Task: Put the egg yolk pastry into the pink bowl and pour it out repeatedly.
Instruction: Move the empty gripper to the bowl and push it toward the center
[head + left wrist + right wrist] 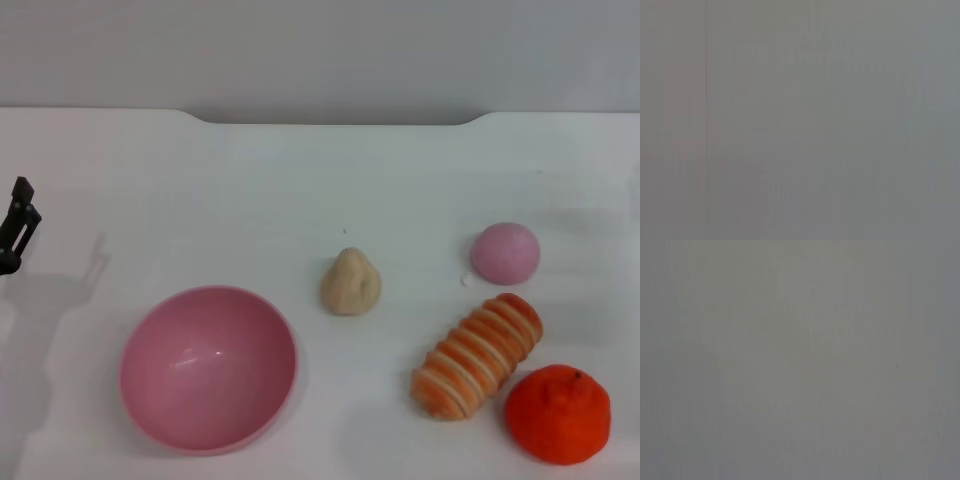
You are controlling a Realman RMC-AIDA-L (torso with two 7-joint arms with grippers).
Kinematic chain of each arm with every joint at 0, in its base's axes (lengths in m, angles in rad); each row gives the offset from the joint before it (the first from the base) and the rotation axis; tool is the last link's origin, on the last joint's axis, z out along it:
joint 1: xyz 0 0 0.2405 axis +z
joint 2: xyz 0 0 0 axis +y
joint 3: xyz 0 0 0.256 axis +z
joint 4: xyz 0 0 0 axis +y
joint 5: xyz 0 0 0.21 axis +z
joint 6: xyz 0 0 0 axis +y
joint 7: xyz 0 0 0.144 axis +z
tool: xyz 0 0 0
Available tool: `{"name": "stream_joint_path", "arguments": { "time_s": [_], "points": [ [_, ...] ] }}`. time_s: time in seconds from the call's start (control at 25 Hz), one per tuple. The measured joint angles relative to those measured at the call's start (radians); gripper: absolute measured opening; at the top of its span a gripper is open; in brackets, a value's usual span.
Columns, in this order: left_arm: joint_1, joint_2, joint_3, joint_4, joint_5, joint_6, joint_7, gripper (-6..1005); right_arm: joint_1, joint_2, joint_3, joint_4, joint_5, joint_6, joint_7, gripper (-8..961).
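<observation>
Left gripper (18,222) at the far left edge of the head view, dark, only partly visible, raised, holding nothing, right arm out of view.

No text, label, brand, number or sign can be read anywhere in these views. The pink bowl (208,367), the egg yolk pastry (350,283) and the other food pieces on the white table (300,180) carry plain, unmarked surfaces. Both wrist views show only a flat grey field with nothing written on it.
</observation>
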Motion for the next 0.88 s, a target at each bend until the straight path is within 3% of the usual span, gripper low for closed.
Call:
{"name": "stream_joint_path", "arguments": {
  "time_s": [0.36,0.68,0.72,0.76,0.8,0.88],
  "points": [
    [0.003,0.000,-0.001,-0.003,0.000,-0.002,-0.002,801,0.000,0.000,-0.006,0.000,0.000,0.000,0.006,511],
    [-0.006,0.004,0.000,0.028,0.000,-0.009,-0.114,801,0.008,0.001,-0.007,0.000,0.000,0.002,0.006,510],
    [-0.024,0.013,0.053,0.162,0.000,-0.096,-0.308,802,0.008,0.001,-0.007,0.000,-0.001,0.002,0.007,510],
    [-0.024,0.013,0.053,0.162,0.000,-0.096,-0.308,802,0.008,0.002,-0.007,0.000,-0.001,0.002,0.007,510],
    [-0.032,0.018,0.102,0.254,0.000,-0.187,-0.422,802,0.009,0.002,-0.007,0.001,-0.001,0.002,0.008,510],
    [-0.032,0.018,0.102,0.254,0.000,-0.187,-0.422,801,0.010,0.003,-0.008,0.001,-0.001,0.002,0.009,510]
  ]
}}
